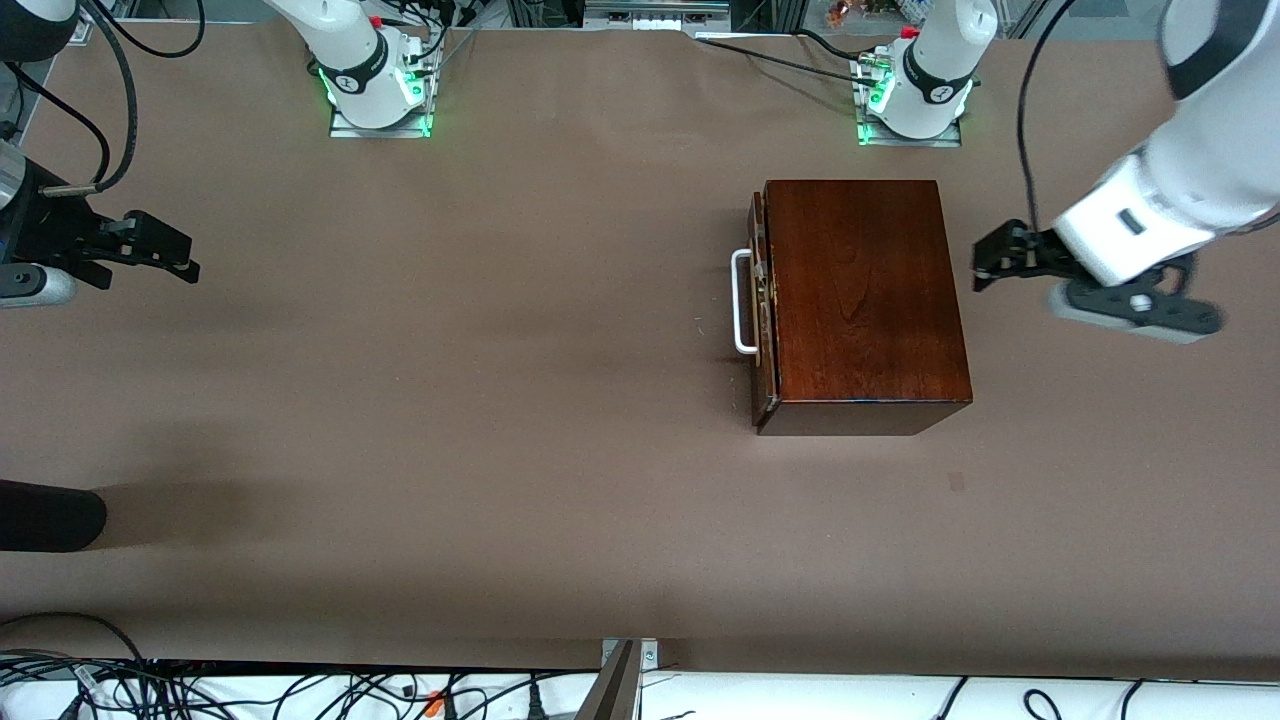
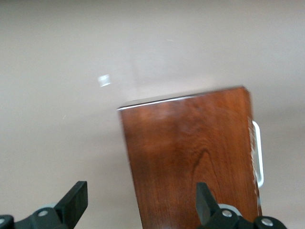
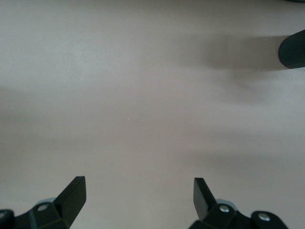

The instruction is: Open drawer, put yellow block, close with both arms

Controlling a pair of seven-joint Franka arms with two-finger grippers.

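The dark reddish-brown wooden box (image 1: 860,290) stands on the table toward the left arm's end. Its drawer (image 1: 762,300) sits pushed in or nearly so, and its white handle (image 1: 742,300) faces the right arm's end. My left gripper (image 1: 985,265) hangs open by the box's end away from the handle. In the left wrist view this gripper (image 2: 140,195) straddles a long edge of the box (image 2: 190,162), and the handle (image 2: 259,152) shows past the box top. My right gripper (image 1: 185,262) waits open over bare table at the right arm's end, with nothing between its fingers (image 3: 74,191). The yellow block is out of view.
A dark rounded object (image 1: 50,515) pokes in over the table edge at the right arm's end, nearer the front camera, and also shows in the right wrist view (image 3: 293,50). Brown table covering (image 1: 450,350) spreads between the two grippers. Cables lie along the front edge (image 1: 300,690).
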